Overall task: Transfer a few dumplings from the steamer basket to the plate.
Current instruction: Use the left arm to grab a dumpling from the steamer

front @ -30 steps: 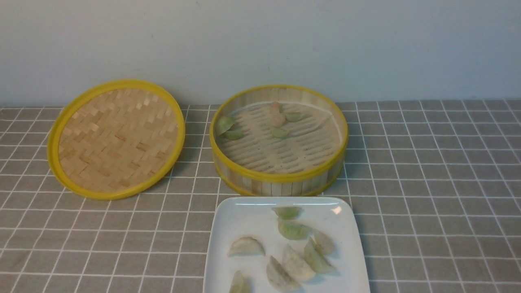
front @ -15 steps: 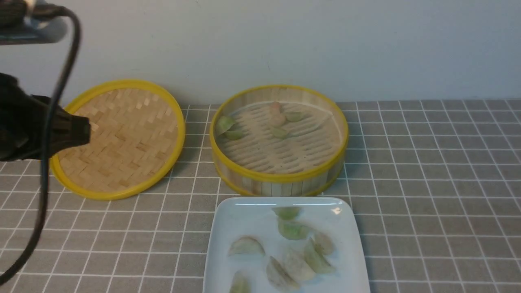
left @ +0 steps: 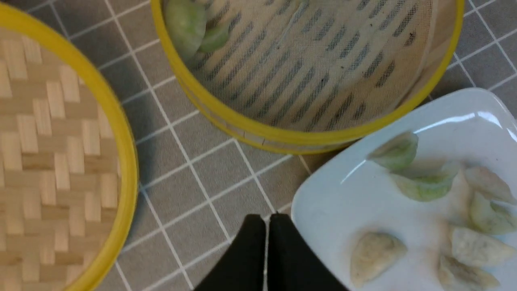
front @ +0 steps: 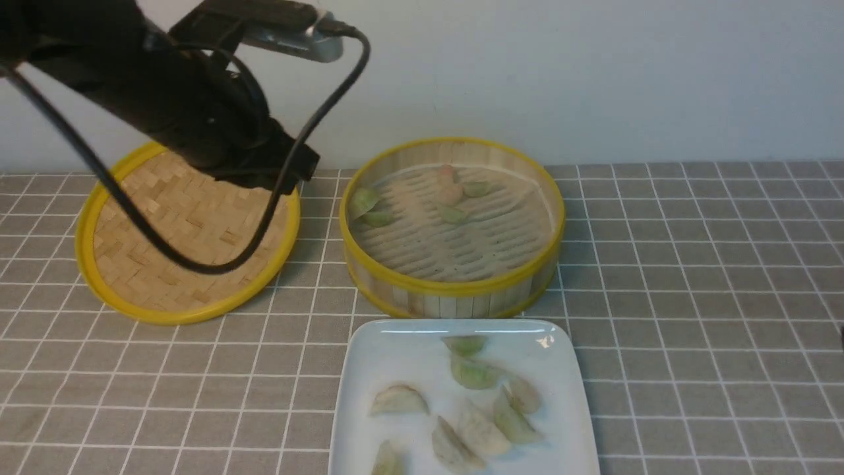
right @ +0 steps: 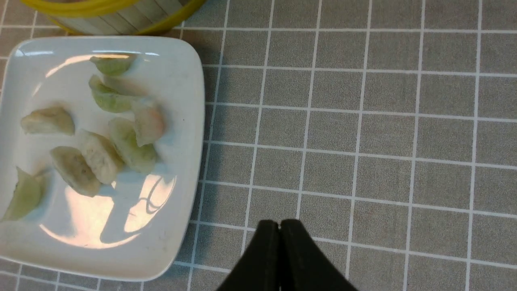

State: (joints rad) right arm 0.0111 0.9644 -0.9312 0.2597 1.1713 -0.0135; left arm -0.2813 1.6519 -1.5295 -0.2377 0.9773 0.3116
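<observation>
1. Newly in view over flat woven yellow-rimmed lid (front: 165, 264), far-left of desk (front: 692, 264): black left arm (front: 165, 99), left claw (left: 266, 220) pressed together, empty.
2. Right claw (right: 280, 224) pressed together, beside glossy white square plate (right: 190, 169) at near edge.
3. Unmoved in round bamboo steamer basket (front: 455, 288) toward far edge: pale green pleated dumplings (front: 364, 201); points to another pick.

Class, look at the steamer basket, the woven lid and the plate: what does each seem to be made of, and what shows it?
Steamer basket: likely bamboo, matte pale slats, yellow rims. Lid: woven bamboo strips, herringbone pattern. Plate: probably glazed ceramic or melamine, glossy white with sharp reflections.
</observation>
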